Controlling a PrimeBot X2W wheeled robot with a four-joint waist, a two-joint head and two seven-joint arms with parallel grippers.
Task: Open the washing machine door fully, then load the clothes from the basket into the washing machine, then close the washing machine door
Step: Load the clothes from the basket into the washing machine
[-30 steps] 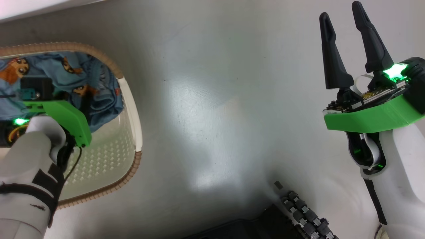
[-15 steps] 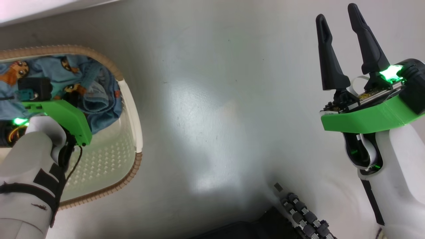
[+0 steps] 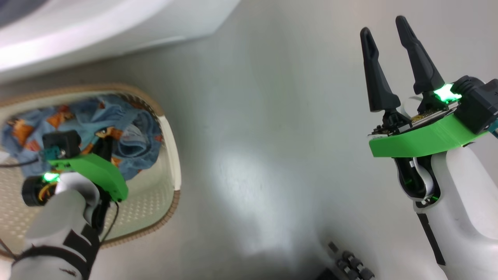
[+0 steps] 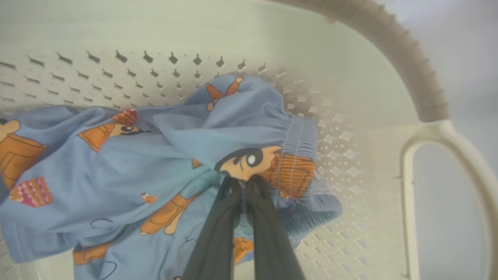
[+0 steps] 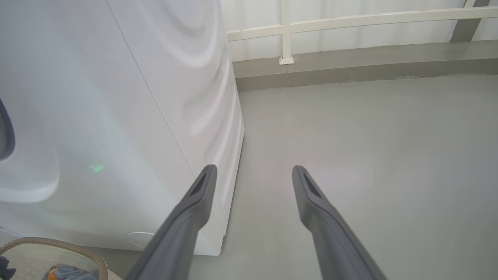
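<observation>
The left claw (image 4: pixel 243 181) is pinched together on a small fold of the light blue clothes (image 4: pixel 116 163), just beside the elastic band. The clothes lie heaped on the bottom of the basket (image 4: pixel 424 128), against its perforated far wall and near the handle corner. The basket stands on the floor (image 3: pixel 272 136) close in front of the washing machine (image 5: pixel 116 97). The right claw (image 3: pixel 383 25) hangs idle over the bare floor, its fingers wide apart and holding nothing.

The bite looks thin. On a lift the fold may slide out, or only one garment may rise while the rest stays behind. Trailing cloth could also snag on the woven rim and drag or tip the light basket. Whether the door stands open for loading cannot be told here.

A second ago the left claw stood open over the heap; it has now shut on the cloth, which looks more bunched. The head camera has shifted, so more of the machine's white edge shows at the top. The right claw is unchanged.
</observation>
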